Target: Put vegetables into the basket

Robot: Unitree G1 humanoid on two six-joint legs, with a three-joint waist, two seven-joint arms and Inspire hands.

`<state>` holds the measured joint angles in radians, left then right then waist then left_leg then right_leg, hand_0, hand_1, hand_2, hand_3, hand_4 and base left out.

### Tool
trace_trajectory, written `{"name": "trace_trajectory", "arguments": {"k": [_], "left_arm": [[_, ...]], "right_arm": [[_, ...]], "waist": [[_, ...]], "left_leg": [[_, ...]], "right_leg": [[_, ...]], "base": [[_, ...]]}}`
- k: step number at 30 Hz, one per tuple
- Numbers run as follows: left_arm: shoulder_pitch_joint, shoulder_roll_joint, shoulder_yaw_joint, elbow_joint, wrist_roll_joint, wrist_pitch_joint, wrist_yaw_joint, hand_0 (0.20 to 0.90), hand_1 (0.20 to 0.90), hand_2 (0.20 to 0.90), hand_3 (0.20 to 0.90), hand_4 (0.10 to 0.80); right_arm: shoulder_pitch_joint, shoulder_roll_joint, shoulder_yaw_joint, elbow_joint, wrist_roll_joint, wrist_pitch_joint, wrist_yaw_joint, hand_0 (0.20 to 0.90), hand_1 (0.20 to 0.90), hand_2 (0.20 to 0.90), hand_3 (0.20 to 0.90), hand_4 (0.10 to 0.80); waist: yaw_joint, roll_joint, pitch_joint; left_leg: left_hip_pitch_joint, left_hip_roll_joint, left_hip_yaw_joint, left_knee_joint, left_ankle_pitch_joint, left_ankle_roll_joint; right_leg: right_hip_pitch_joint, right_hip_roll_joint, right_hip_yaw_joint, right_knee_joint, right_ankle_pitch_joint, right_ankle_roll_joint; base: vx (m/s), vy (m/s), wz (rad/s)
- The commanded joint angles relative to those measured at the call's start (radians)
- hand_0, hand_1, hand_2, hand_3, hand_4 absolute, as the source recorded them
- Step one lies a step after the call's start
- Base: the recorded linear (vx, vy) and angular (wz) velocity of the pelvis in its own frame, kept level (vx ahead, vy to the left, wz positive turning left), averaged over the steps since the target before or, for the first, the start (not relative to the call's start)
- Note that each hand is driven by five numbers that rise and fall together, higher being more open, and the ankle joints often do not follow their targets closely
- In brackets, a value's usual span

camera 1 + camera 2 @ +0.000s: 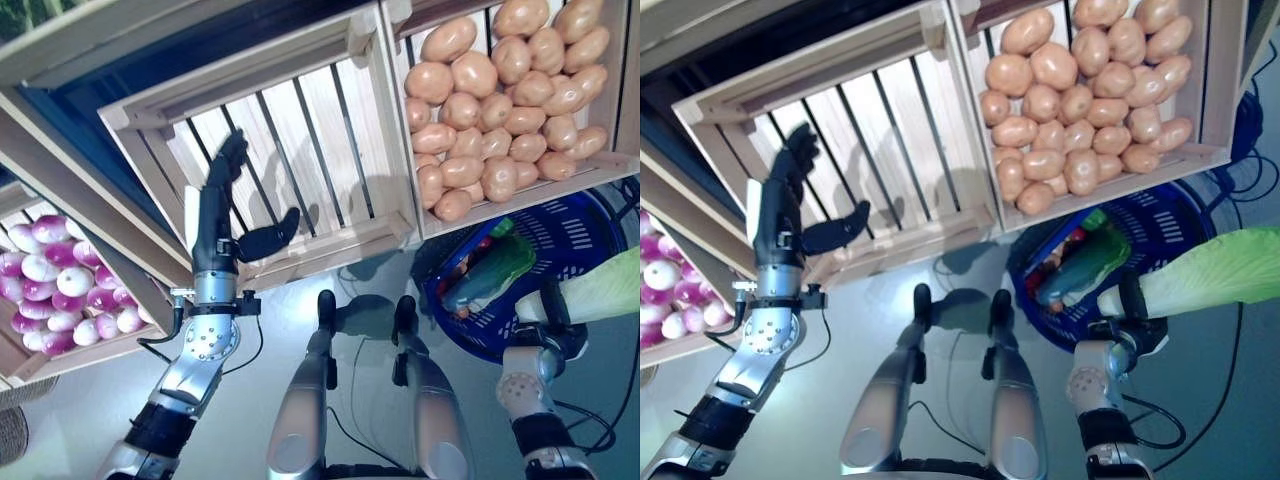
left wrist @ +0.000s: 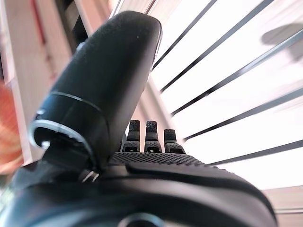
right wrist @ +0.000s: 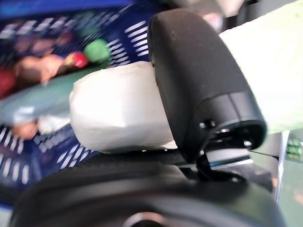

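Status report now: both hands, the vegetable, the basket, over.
Left hand open over empty crate. Right hand shut on cabbage, beside blue basket. Basket already holds vegetables. Nothing in the way.

A bare slatted wooden crate [image 1: 300,130] sits between two others on tilted wooden shelving [image 1: 60,195]. The crate beside it [image 1: 500,100] is heaped with tan potatoes [image 1: 490,90]. On the opposite side, a bin [image 1: 20,365] holds purple-and-white turnips [image 1: 50,285]. Grey floor [image 1: 300,290] lies below.
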<state>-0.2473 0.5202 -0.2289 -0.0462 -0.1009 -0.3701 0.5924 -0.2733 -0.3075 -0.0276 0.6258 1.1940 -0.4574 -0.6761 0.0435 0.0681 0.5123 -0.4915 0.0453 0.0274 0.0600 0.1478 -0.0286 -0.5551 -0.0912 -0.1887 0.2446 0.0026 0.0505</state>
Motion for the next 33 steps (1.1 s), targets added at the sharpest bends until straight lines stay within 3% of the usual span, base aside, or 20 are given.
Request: {"name": "trace_trajectory", "arguments": {"k": [1,7,9,11,19,26,33], "left_arm": [[-0.099,0.004,0.051,-0.115,0.07,-0.153,0.118,0.9,0.9,0.9,0.9,0.8],[-0.209,-0.028,0.032,-0.103,0.102,-0.162,0.133,0.9,0.9,0.9,0.9,0.8],[-0.249,-0.032,0.031,-0.09,0.097,-0.146,0.119,0.9,0.9,0.9,0.9,0.8],[-0.269,-0.027,0.028,-0.077,0.093,-0.134,0.118,0.9,0.9,0.9,0.9,0.8],[-0.282,-0.004,0.03,-0.06,0.1,-0.114,0.109,0.9,0.9,0.9,0.9,0.8],[-0.276,-0.003,0.024,-0.049,0.106,-0.115,0.112,0.9,0.9,0.9,0.9,0.8],[-0.26,0.016,0.024,-0.038,0.11,-0.134,0.122,0.9,0.9,0.9,0.9,0.8]], "right_arm": [[-0.041,-0.061,0.021,-0.048,0.039,0.031,0.039,0.3,0.3,0.3,0.3,0.4],[-0.218,-0.085,0.065,0.137,0.123,0.209,0.114,0.3,0.3,0.3,0.3,0.4],[-0.29,-0.11,0.053,0.274,0.204,0.349,0.226,0.3,0.3,0.3,0.3,0.4],[-0.33,-0.125,0.048,0.347,0.254,0.428,0.265,0.3,0.3,0.3,0.3,0.4],[-0.38,-0.145,-0.009,0.447,0.432,0.497,0.257,0.3,0.3,0.3,0.3,0.4],[-0.392,-0.149,-0.068,0.439,0.559,0.445,0.184,0.3,0.3,0.3,0.3,0.4],[-0.385,-0.179,-0.094,0.403,0.505,0.413,0.12,0.3,0.3,0.3,0.3,0.4]], "waist": [[0.004,-0.022,0.008],[0.027,-0.027,0.008],[0.042,-0.027,0.008],[0.049,-0.026,0.008],[0.059,-0.008,0.008],[0.057,0.006,0.008],[0.049,0.007,0.008]], "left_leg": [[-0.115,-0.072,-0.046,0.124,-0.051,-0.015],[-0.189,-0.092,-0.054,0.167,-0.061,-0.009],[-0.217,-0.101,-0.055,0.187,-0.072,-0.001],[-0.235,-0.105,-0.055,0.198,-0.073,0.001],[-0.286,-0.116,-0.06,0.232,-0.083,0.006],[-0.315,-0.125,-0.063,0.249,-0.081,0.011],[-0.329,-0.125,-0.058,0.255,-0.081,0.01]], "right_leg": [[0.025,-0.002,-0.003,-0.038,0.039,-0.001],[-0.064,-0.01,-0.002,0.001,0.042,-0.003],[-0.107,-0.015,0.004,0.03,0.034,0.003],[-0.13,-0.014,0.006,0.042,0.035,0.004],[-0.192,-0.01,0.013,0.085,0.029,0.005],[-0.229,-0.012,0.011,0.104,0.041,0.006],[-0.245,-0.01,0.014,0.103,0.052,0.008]], "base": [[-0.064,-0.043,0.18],[-0.046,-0.028,0.1],[-0.038,-0.043,0.06],[-0.02,-0.038,0.1],[-0.001,-0.02,0.09],[0.001,-0.002,0.0],[-0.009,-0.003,0.0]]}}
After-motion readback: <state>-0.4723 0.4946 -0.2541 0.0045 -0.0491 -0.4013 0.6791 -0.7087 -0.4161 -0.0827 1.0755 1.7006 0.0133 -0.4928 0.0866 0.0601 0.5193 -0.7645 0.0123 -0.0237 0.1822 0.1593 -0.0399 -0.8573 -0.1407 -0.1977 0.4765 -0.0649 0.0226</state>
